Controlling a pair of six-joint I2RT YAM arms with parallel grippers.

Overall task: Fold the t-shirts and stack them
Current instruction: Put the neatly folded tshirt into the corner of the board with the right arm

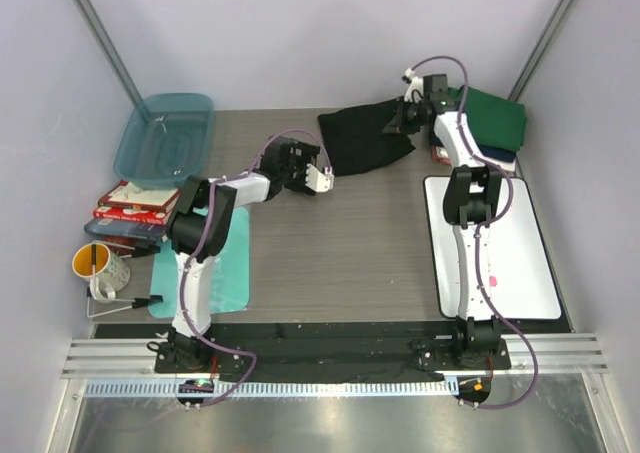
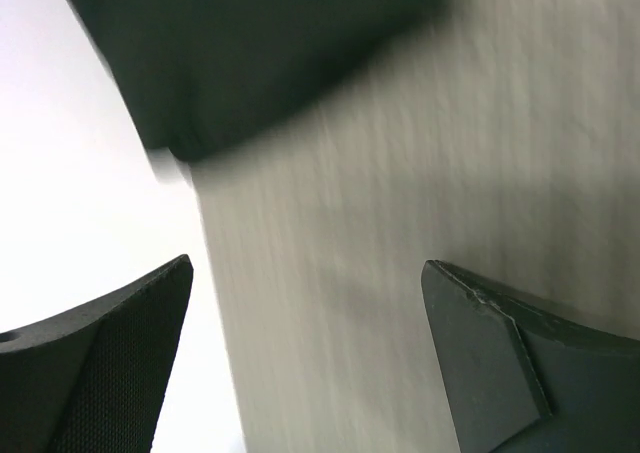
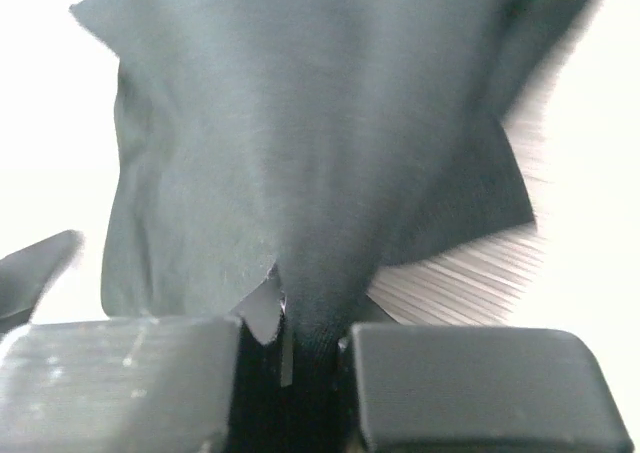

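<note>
At the far middle of the grey wood-grain counter [image 1: 330,243], the black t-shirt [image 1: 362,139] lies mostly flat, its edge pinched in the closed right gripper [image 1: 397,118]. Beside it, the left gripper [image 1: 318,178] hovers wide open. Pale walls enclose everything.

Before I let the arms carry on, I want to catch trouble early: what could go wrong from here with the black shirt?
1. The right gripper pinches only a small gathered bit of the black t-shirt, so the cloth may slip free when pulled.
2. The left gripper is open and apart from the shirt; lifted from one point, the shirt may bunch rather than spread flat.
3. The folded green t-shirt lies close behind the right arm and could be nudged.
</note>
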